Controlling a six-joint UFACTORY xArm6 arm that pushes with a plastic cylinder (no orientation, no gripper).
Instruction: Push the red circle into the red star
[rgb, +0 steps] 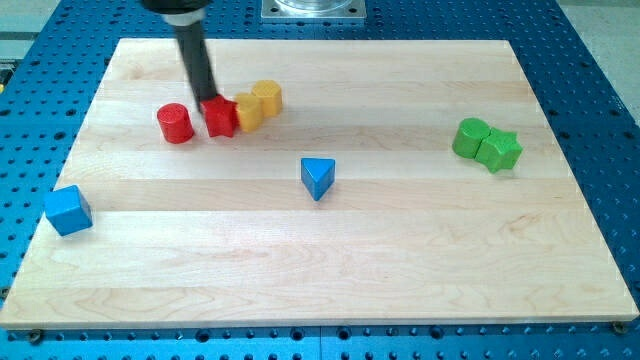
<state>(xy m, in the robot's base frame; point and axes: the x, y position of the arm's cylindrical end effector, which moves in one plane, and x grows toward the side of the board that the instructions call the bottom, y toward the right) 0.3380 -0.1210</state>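
Blue cube (68, 210) nearest. My tip (210, 98), bare rod holding nothing, touches red star (221, 117); red circle (175, 123) just left of star.

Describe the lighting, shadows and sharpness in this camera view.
Camera view: even, soft overhead light on the wooden board, without harsh glare; each block, like the blue triangle, casts only a faint short shadow; blocks are in focus; my tip is motion-blurred just above the red star, with the red circle at its left.

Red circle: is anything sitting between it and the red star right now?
Nothing visible does. The red circle sits just to the view's left of the red star, with only a narrow bare gap. My tip is at the star's top edge.
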